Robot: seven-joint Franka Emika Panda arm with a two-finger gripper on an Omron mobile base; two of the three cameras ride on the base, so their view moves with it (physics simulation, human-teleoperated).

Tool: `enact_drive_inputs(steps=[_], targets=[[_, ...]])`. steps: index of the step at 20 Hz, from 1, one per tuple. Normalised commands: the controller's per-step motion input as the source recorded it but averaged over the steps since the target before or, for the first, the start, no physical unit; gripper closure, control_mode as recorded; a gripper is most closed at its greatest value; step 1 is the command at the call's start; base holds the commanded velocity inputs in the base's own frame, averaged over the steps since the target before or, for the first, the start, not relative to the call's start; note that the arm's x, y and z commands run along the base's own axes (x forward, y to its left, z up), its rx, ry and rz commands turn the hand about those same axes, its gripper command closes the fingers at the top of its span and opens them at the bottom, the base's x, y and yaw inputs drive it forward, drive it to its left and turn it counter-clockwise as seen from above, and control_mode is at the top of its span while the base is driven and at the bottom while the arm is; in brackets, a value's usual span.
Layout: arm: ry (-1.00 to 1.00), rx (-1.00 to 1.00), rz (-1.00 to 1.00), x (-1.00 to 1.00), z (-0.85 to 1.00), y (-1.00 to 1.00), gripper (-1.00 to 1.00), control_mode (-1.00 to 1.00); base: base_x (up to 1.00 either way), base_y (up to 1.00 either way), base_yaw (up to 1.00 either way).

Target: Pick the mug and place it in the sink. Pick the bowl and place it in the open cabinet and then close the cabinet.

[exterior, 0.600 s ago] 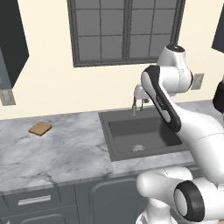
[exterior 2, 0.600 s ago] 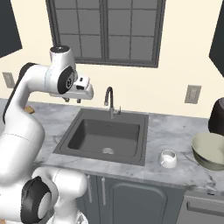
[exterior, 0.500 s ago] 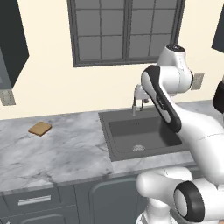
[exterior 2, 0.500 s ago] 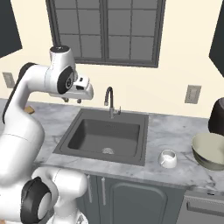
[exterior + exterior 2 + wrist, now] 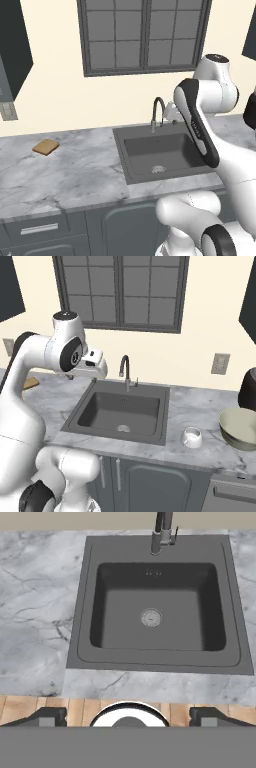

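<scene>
The small white mug [image 5: 191, 437] stands on the marble counter right of the sink [image 5: 122, 411]. The wider cream bowl [image 5: 242, 428] sits further right, near the frame edge. My gripper [image 5: 96, 370] hovers above the basin's left rim, far from both. In the hand view it [image 5: 128, 716] looks straight down on the sink [image 5: 80, 637] with its silver drain [image 5: 151, 617] and faucet [image 5: 161, 534]. The fingertips [image 5: 47, 716] stand wide apart, open, with nothing between them. Dark wall cabinets [image 5: 12, 50] hang at the upper corners; I cannot tell which is open.
A slice of bread [image 5: 46, 146] lies on the counter [image 5: 70, 170] left of the sink. A dark pot [image 5: 248, 388] stands behind the bowl. The window [image 5: 120, 291] is behind the faucet [image 5: 125, 370]. Base cabinet doors [image 5: 145, 481] run under the counter.
</scene>
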Motion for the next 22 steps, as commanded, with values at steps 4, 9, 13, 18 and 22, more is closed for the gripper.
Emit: enact_drive_inputs(steps=[4,9,13,18,22], targets=[[0.00,0.00,-0.05,-0.48,0.00,-0.35,-1.00,-1.00,0.00,0.00,0.00],[0.02,0.00,-0.06,-0.40,-0.05,-0.42,-1.00,-1.00,0.00,0.00,0.00],[0.00,0.00,-0.11,-0.28,-0.04,-0.38,-1.00,-1.00,0.00,0.00,0.00],[0.00,0.00,-0.11,-0.27,-0.19,-0.34,-1.00,-1.00,0.00,0.00,0.00],[0.00,0.00,-0.11,-0.28,-0.33,-0.35,-1.00,-1.00,0.00,0.00,0.00]])
